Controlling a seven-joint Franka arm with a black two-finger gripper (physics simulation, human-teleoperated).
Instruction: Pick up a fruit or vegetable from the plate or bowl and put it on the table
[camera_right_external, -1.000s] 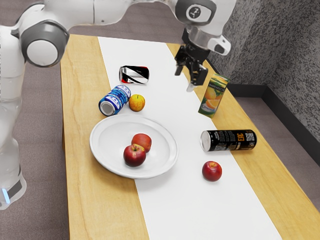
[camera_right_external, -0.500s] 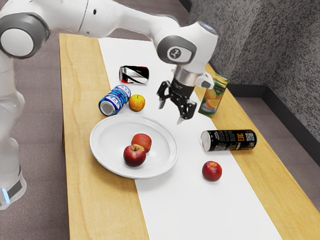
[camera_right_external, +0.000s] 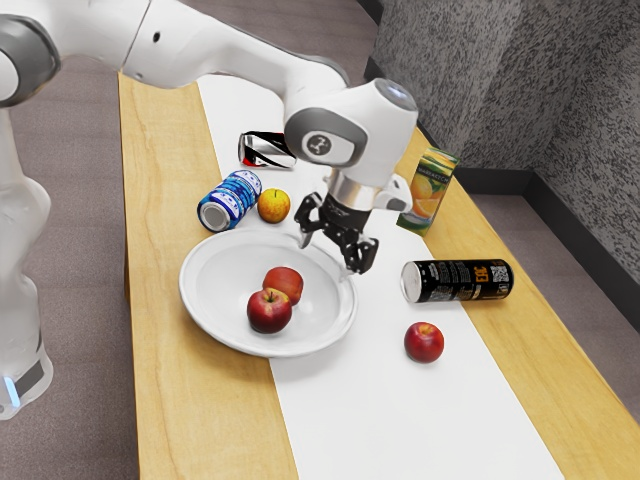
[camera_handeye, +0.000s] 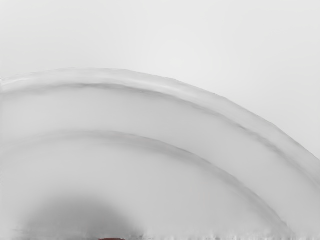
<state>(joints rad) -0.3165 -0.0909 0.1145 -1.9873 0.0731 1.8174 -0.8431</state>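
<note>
well, from where i'm standing the black two-finger gripper (camera_right_external: 328, 258) hangs over the two o'clock side of the round white plate (camera_right_external: 225, 280), its two fingers apart with nothing between them. clock hours here are the exterior view's, twelve at its top. the fruit to be lifted lies near the plate's middle: a glossy deep-red apple (camera_right_external: 269, 314), stem up, toward the gripper's seven or eight o'clock, and a duller orange-red apple (camera_right_external: 284, 281) toward eight, a bit nearer. either would do, i reckon, and neither has a long axis to line up with. what matters is sliding in toward eight, then down; the pair sit so close that a finger could nudge the neighbour, and i can't tell whether they touch.

the wooden table (camera_right_external: 190, 410) has a white runner (camera_right_external: 380, 410) along it. off the plate's twelve o'clock rim are a yellow-orange fruit (camera_right_external: 274, 206) and a blue-and-white can (camera_right_external: 236, 196); past four o'clock, a loose red apple (camera_right_external: 424, 342); around three, a black can (camera_right_external: 458, 281) on its side. some white cloth between those last two and the plate looks a fair place to set the fruit. rough grey wall (camera_right_external: 450, 80) behind.
</note>
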